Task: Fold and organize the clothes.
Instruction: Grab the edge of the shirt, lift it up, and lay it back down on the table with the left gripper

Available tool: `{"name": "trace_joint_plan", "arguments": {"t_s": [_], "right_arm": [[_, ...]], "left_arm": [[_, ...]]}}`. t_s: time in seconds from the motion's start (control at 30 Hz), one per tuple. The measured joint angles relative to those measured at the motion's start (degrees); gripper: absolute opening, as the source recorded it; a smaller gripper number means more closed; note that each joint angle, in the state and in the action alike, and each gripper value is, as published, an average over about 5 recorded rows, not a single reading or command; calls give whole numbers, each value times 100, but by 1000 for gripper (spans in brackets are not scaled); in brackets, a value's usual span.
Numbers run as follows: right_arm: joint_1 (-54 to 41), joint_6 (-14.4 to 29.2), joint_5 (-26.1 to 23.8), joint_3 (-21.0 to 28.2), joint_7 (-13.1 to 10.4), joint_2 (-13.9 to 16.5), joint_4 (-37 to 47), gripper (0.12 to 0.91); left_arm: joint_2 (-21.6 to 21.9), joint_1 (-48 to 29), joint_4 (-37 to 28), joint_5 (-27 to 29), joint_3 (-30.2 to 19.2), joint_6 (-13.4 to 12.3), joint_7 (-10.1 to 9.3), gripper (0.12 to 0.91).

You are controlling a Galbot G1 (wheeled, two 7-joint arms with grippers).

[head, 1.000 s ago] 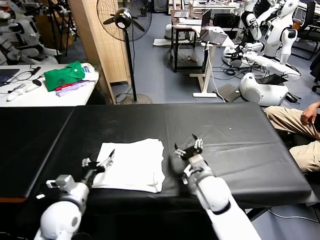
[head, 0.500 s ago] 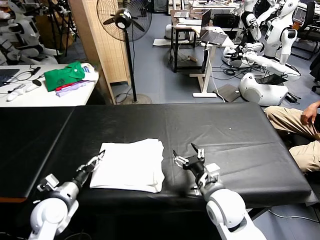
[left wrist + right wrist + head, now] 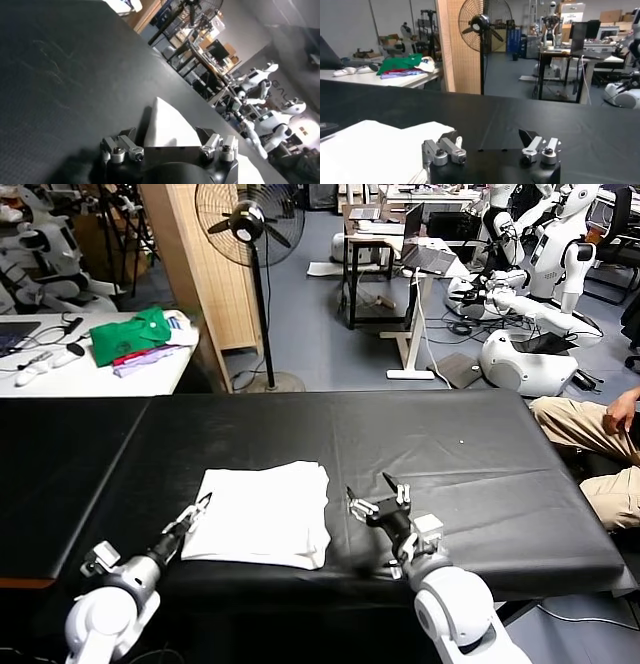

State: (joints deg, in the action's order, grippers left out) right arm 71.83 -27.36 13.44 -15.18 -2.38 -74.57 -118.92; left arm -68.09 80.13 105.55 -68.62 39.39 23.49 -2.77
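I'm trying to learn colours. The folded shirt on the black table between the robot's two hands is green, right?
Not quite. The folded shirt on the black table is white, as the head view shows. It does lie between the left gripper and the right gripper. The green clothes sit on another table farther back.

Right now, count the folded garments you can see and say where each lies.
3. The white T-shirt lies folded on the black table between both grippers. A green garment sits atop a purple one on the far white table; more may be hidden.
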Motion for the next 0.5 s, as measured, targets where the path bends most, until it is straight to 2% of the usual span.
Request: {"name": "trace_joint_plan", "arguments": {"t_s": [0.17, 0.27, 0.4, 0.5], "right_arm": [[-5, 0, -14, -2, -7, -39, 18, 798], [9, 1, -67, 2, -40, -80, 23, 798], [87, -89, -236, -26, -213, -163, -12, 798], [179, -196, -348, -93, -326, -207, -71, 798]], "left_arm": [[6, 3, 14, 57, -4, 7, 0, 307], [10, 15, 68, 221, 2, -38, 40, 179], [18, 70, 165, 736, -38, -243, 115, 159], [37, 110, 240, 1472, -75, -455, 91, 152]]}}
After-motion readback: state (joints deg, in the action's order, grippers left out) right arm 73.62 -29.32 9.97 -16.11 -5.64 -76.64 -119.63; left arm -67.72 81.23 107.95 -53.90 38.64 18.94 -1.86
